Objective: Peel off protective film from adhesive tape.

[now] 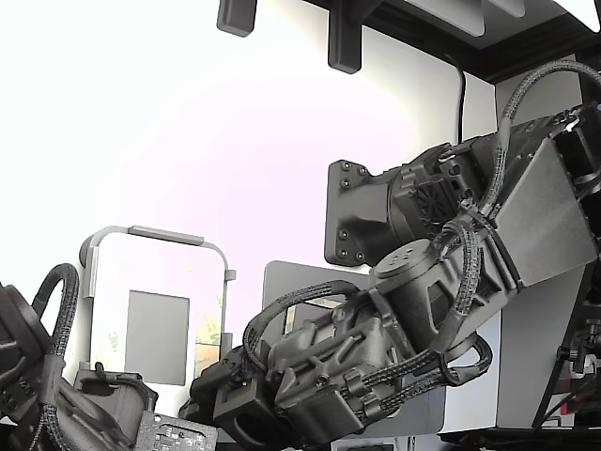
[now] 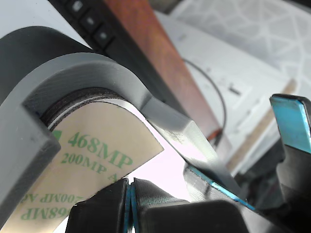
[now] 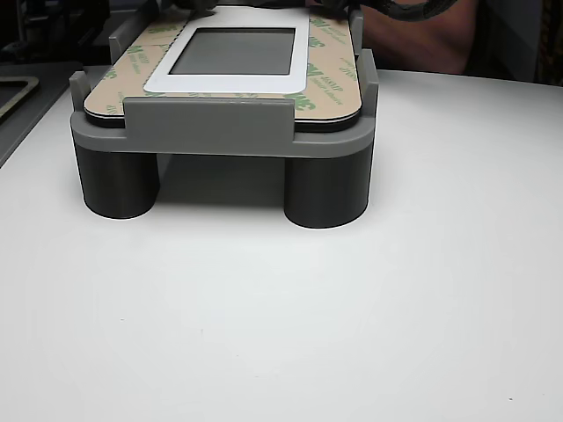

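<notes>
**As the claw bites the film's edge, the peel runs away from the fixture rim**

Since the pull depends on which way the film leaves the tape, read the wrist view first. The protective film (image 2: 99,162), cream with green "468MP" lettering, lies inside the curved rim of the grey fixture (image 2: 73,77). Its free corner stands clear with light behind it. Its near edge runs straight into the seam of the claw (image 2: 130,201), whose two dark, blue-lined pads are pressed together. I judge that you have the film pinched there, though the contact itself is hidden. So the film lies between rim and claw, its length running along the inside of the rim.

A separate blue-faced pad (image 2: 290,121) shows well apart. You cannot tell whose it is.

In the other view, the adhesive tape (image 3: 330,66) edges the white panel (image 3: 233,81) in the upper half of the frame, long axis running away from the camera. The fixture stands on the white counter (image 3: 352,334).

Your next pull probably needs to go away from the rim.
</notes>
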`<state>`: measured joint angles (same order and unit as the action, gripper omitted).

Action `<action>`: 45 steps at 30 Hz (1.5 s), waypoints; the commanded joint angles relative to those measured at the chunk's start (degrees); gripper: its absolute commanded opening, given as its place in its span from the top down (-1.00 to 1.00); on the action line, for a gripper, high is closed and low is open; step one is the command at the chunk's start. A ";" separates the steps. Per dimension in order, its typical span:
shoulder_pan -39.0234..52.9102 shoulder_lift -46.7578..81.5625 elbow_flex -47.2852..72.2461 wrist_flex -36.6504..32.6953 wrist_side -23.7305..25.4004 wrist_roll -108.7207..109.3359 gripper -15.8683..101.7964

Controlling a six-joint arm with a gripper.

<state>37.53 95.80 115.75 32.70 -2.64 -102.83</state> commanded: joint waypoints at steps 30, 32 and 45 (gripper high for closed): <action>-0.62 3.16 -0.79 0.97 1.05 0.18 0.88; -0.62 3.25 -0.53 0.79 1.05 0.18 0.88; -0.62 3.78 1.14 0.00 1.32 0.09 0.88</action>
<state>37.53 98.09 117.86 33.13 -1.41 -102.66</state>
